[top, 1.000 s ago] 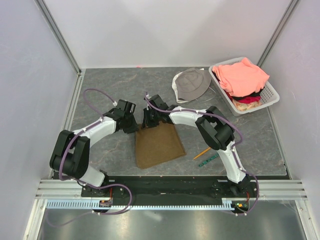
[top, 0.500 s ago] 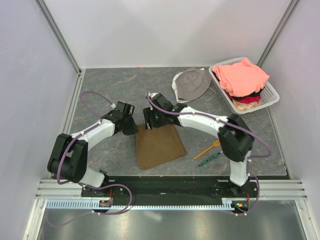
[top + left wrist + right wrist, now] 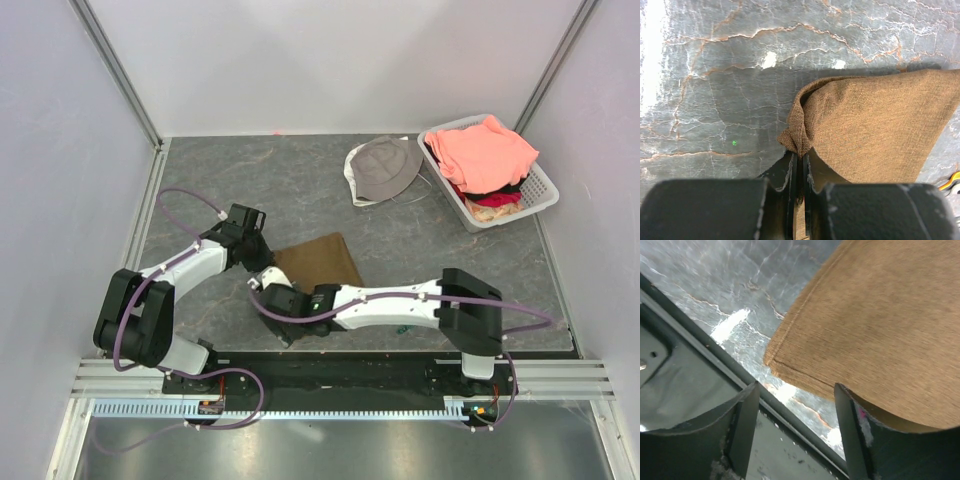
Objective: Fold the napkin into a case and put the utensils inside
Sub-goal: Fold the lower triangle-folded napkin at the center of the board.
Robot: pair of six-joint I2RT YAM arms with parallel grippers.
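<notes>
Left wrist view showed left gripper (image 3: 799, 167) pinching a bunched corner of the limp, light napkin (image 3: 875, 125); right gripper (image 3: 796, 405) hung spread, hemmed near corner probably its best hold.

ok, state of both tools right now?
Left tool: closed, pinching a corner of the napkin.
Right tool: open, holding nothing, over another napkin corner.
</notes>
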